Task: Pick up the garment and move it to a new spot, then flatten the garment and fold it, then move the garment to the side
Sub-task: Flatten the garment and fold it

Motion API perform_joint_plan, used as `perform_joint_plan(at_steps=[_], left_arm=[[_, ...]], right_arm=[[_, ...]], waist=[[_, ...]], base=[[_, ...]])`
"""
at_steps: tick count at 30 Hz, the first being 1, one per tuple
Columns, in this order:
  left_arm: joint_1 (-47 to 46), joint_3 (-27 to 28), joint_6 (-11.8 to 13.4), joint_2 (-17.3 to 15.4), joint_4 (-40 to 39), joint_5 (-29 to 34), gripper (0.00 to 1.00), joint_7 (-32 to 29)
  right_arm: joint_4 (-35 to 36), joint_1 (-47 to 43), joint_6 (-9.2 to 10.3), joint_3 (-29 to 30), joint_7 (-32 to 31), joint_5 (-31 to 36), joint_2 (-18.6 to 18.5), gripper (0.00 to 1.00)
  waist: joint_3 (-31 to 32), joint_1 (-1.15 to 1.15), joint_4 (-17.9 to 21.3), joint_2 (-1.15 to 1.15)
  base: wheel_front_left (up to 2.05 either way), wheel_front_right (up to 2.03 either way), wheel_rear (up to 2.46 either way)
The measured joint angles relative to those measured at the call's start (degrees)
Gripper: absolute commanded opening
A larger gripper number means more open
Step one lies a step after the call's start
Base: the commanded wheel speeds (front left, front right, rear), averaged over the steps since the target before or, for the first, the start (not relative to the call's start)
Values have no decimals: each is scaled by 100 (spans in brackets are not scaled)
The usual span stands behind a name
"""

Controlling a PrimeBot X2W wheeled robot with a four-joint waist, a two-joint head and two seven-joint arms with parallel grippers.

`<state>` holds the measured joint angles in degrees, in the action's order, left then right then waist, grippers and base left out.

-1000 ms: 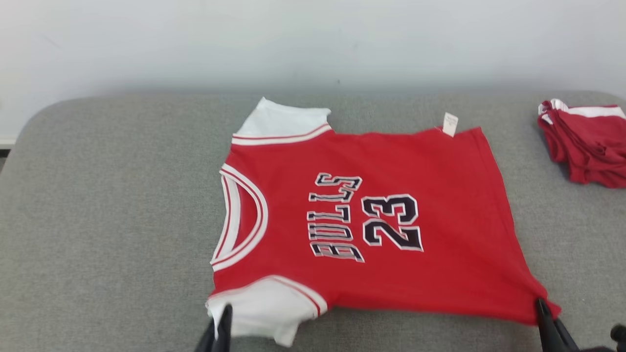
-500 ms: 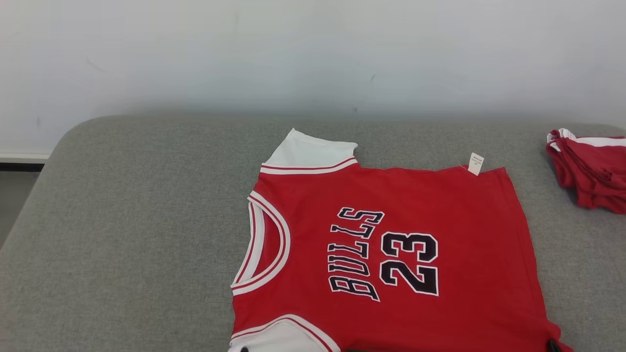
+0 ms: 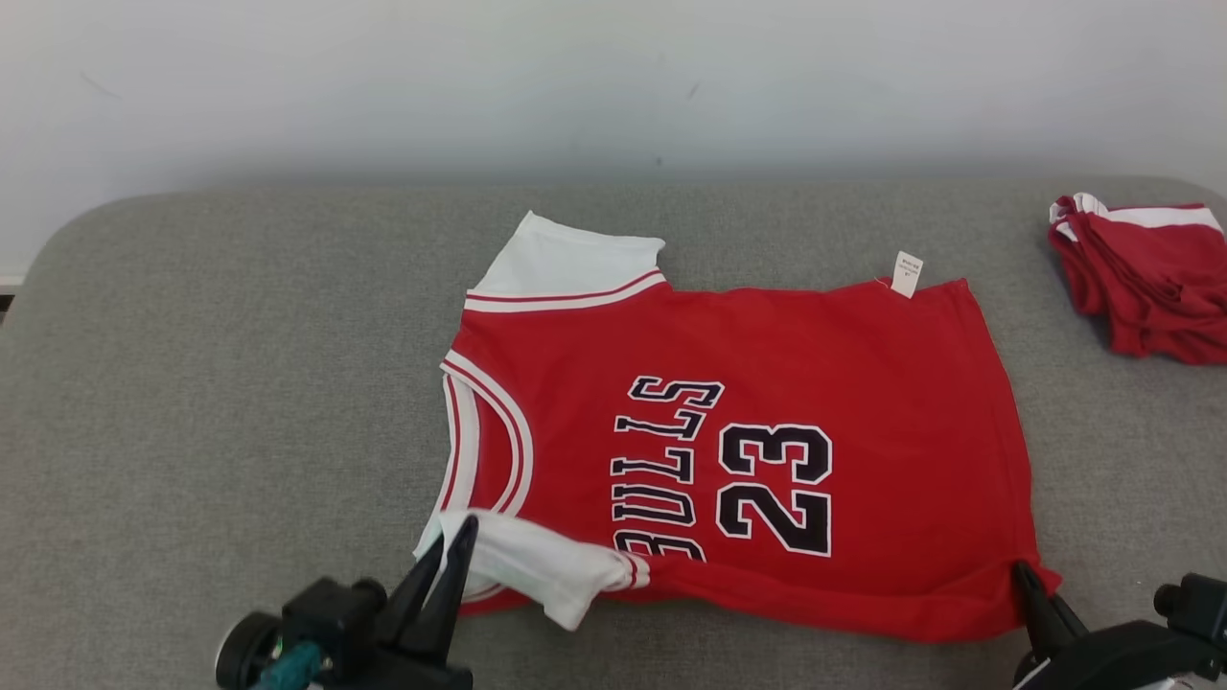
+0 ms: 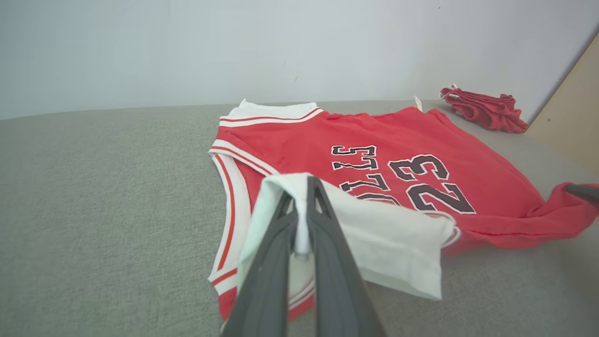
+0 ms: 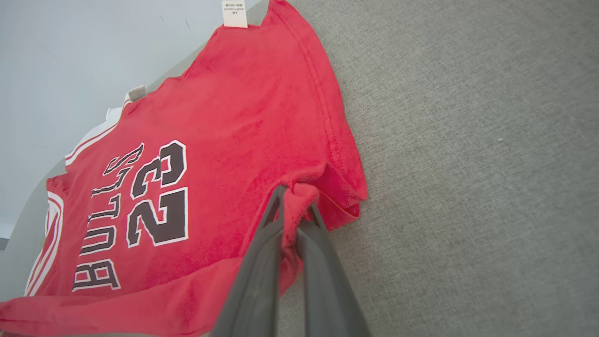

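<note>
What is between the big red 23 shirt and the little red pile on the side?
Nothing but bare grey cushion. In the head view, the shirt and the red pile lie apart, with plain grey fabric between them.

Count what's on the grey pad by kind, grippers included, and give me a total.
Spread red jersey: 1
Bunched red garment pile: 1 (pieces within cannot be told)
Grippers: 2, left gripper on the white sleeve, right gripper on the hem corner
Total: 4
</note>
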<state>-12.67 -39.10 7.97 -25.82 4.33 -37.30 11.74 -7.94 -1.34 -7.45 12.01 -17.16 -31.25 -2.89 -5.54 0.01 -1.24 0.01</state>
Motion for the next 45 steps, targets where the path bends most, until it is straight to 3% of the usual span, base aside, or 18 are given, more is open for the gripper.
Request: perform_joint_plan(at_steps=[20,21,22,23,28,32,38,45], left_arm=[[-1788,-166,-1005,506,2283,160,0,120],[-1835,-165,-1027,548,2383,159,0,137],[-1883,-166,-1048,581,2514,172,27,164],[-1918,-152,-1048,613,2593,207,99,208],[-1941,66,-1096,786,2849,263,100,313],[-1684,527,-1014,805,2529,327,100,325],[-287,1310,-802,801,1753,556,100,330],[406,1557,-872,920,1729,642,100,330]], right_arm=[[-641,1072,0,31,25,-27,0,0],[-660,1105,0,26,49,-16,0,11],[-671,1131,0,21,83,-7,0,72],[-668,1149,0,12,159,29,0,100],[-550,1147,0,-62,521,126,0,100],[-394,938,0,-148,682,324,-107,100],[99,152,0,-397,767,557,-448,100],[124,-92,0,-441,810,738,-611,100]], waist=[[-390,0,147,0],[-386,0,148,0],[-380,0,148,0],[-370,0,151,0],[-263,-1,144,0],[-185,0,103,0],[9,-1,34,0],[-14,-1,12,0]], base=[[0,0,0],[0,0,0],[0,0,0],[0,0,0],[0,0,0],[0,0,0],[0,0,0],[0,0,0]])
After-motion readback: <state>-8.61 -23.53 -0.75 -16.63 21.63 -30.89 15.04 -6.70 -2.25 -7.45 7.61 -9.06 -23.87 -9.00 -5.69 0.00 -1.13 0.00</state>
